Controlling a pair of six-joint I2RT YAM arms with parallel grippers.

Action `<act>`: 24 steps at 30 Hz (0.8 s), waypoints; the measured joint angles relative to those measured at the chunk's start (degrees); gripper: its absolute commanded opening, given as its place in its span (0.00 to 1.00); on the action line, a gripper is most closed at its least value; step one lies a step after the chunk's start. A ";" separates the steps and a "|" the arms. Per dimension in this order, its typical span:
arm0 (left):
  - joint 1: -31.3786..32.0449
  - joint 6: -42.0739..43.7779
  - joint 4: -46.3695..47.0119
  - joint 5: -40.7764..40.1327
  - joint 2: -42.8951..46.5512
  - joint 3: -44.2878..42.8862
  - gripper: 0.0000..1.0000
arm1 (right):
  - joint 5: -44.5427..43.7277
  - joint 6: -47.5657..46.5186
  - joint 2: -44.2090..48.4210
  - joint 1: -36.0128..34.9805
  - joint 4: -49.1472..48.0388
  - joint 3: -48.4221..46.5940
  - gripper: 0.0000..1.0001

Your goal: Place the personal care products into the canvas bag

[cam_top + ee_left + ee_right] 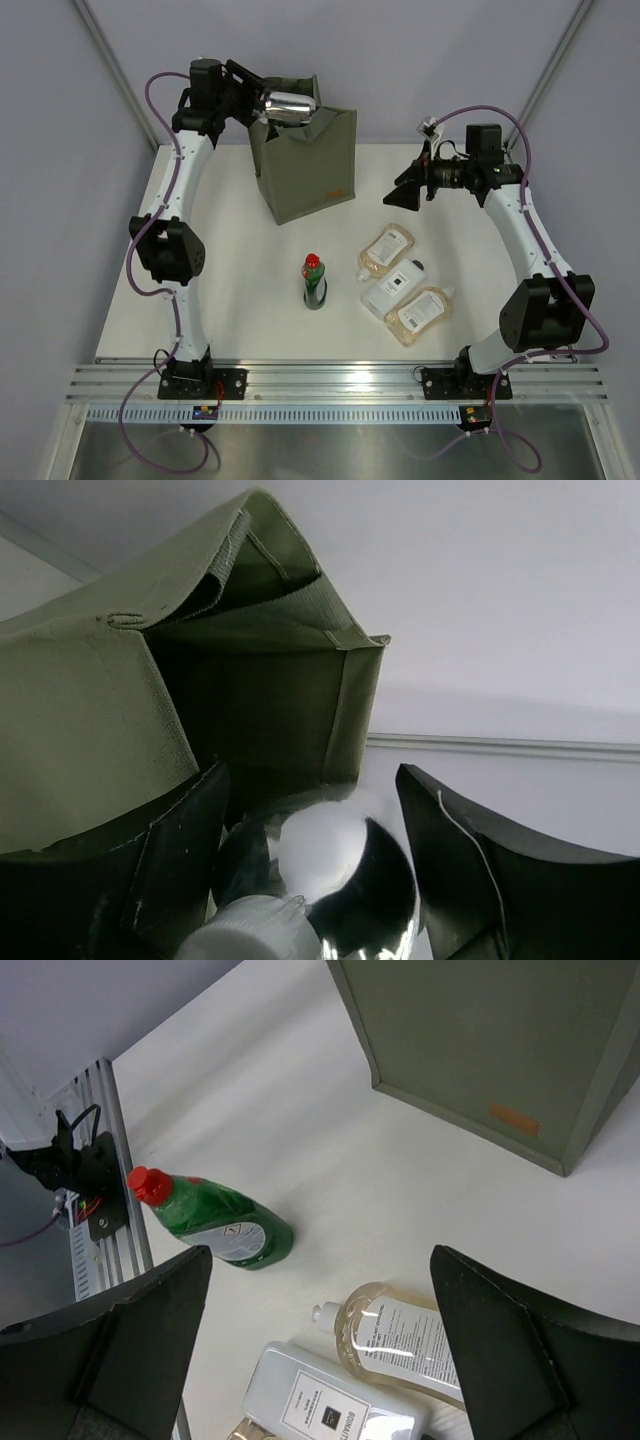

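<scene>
Shiny bottle point(330, 870) clamped in left claw point(310, 815) over canvas bag point(90, 730); right claw point(320, 1260) wide.

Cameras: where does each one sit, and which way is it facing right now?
Top external: fixed above and behind the bases, looking down on the table and bag; both arms show whole.
Left wrist: on the raised left arm, facing the bag's open top; its jaws are shut on a shiny bottle.
Right wrist: on the right arm, looking down at the green bottle and bag; its open jaws show below.
Shared: all three show the bag.
</scene>
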State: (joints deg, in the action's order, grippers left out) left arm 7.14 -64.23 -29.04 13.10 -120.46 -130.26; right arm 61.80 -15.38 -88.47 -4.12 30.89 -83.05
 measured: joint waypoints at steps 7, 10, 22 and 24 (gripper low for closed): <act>0.76 3.15 2.45 0.70 0.09 -0.13 0.98 | 0.74 -17.53 -0.59 -5.11 13.81 -1.27 0.99; 0.74 4.39 2.82 0.83 0.22 -0.13 0.98 | 0.79 -21.22 -1.68 -7.17 16.65 -1.27 0.99; 0.74 21.70 3.08 -1.14 11.08 7.17 0.99 | -3.08 -18.16 -3.48 -18.25 4.61 8.83 1.00; 0.74 26.86 3.43 -2.10 18.47 14.49 0.99 | -4.35 -15.13 -3.48 -20.46 -2.27 15.54 0.99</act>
State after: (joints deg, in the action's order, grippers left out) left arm 7.88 -37.36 -25.61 11.00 -102.00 -115.77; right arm 57.45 -30.50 -91.94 -24.58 28.62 -67.51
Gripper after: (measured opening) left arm 0.985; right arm 0.993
